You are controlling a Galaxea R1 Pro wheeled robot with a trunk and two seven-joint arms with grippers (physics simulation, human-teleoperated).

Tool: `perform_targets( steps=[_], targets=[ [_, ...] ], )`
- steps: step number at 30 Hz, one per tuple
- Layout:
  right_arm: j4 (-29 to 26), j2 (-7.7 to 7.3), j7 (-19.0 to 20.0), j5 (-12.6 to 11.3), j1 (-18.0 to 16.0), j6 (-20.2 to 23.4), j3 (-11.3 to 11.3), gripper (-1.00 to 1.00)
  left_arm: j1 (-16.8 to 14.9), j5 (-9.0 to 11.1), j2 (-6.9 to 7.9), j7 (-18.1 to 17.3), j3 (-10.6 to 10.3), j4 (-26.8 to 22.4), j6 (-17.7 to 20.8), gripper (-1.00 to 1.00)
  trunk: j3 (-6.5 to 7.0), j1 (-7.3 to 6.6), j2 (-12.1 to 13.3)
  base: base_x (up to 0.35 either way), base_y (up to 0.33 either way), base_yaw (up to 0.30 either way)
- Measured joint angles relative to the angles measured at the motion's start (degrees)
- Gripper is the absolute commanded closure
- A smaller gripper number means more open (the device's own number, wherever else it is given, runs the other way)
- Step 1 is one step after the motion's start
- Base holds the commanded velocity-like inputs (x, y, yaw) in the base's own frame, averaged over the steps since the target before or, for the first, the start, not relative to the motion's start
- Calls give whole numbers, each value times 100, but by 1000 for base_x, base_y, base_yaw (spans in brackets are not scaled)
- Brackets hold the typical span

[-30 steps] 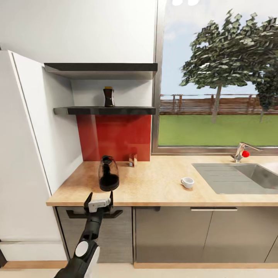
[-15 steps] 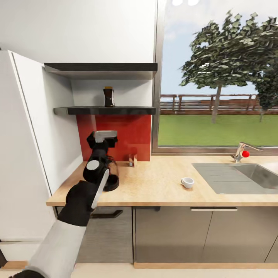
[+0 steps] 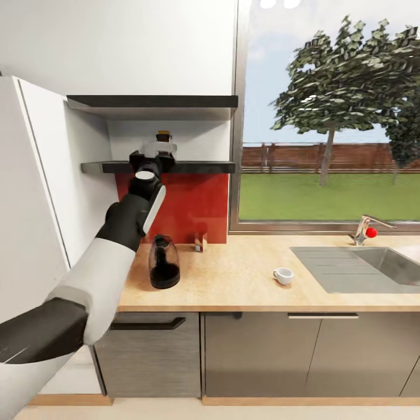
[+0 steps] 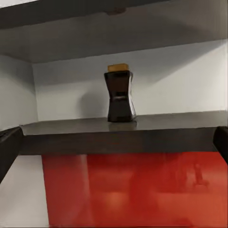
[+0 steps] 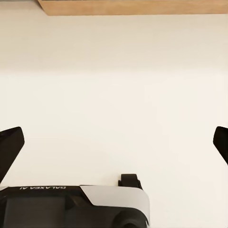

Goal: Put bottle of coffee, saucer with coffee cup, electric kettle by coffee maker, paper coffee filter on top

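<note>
a simulated kitchen: a long beige wood-look bench (image 3: 245,274) runs above glossy grey cabinet fronts, with a red backsplash (image 3: 186,207) behind its near-wall end and a large window (image 3: 329,116) looking onto grass and a tree. a steel sink (image 3: 356,268) with a tap carrying a red knob (image 3: 371,232) is set into the bench below the window.

using the red backsplash as the landmark: directly above it hangs a dark kitchen shelf (image 3: 192,167), and on that shelf stands the bottle of coffee (image 4: 119,97), dark brown with a yellow cap, upright, close to the back wall. in front of the backsplash, on the bench, sits the electric kettle (image 3: 164,262), dark smoky glass, near the bench's front edge. a small brownish item (image 3: 200,241) stands at the foot of the backsplash; too small to identify. the coffee cup (image 3: 283,275), white, rests on the bench well away from the backsplash, between the kettle and the sink.

the left gripper (image 3: 154,153) is raised to shelf height just in front of the bottle, its fingers spread wide and holding nothing; the bottle sits apart, further back on the shelf. the right gripper (image 5: 114,142) is likewise released and empty, facing a pale floor.
</note>
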Motion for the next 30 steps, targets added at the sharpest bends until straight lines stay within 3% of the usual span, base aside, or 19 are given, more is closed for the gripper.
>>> perform_targets(
  steps=[3,7,8,9,13,23,30],
  targets=[
    [0,-3,9,0,1,6,0,-100,-442,-2,4,10,145,672,84,-100,0,0,0,0,0,0],
    [0,-7,22,16,2,13,0,-100,-964,-2,24,13,191,1353,125,-100,0,0,-1,0,0,0],
    [0,-12,25,28,3,15,0,-100,-1225,-5,26,28,201,1652,134,-100,1,0,1,0,0,0],
    [0,-37,25,33,29,16,-1,-100,-1695,1,17,103,211,2338,140,-100,2,1,1,0,0,0],
    [0,-42,10,32,36,16,6,-100,-2067,15,35,106,221,3004,122,-100,0,0,-1,0,0,0],
    [0,-45,-12,23,37,15,3,-100,-2197,-4,34,112,214,3078,120,-100,0,0,0,0,0,0],
    [-1,-33,5,16,151,25,0,-100,-2093,-22,35,116,208,2751,73,-100,0,0,-1,0,0,0]
  ],
)
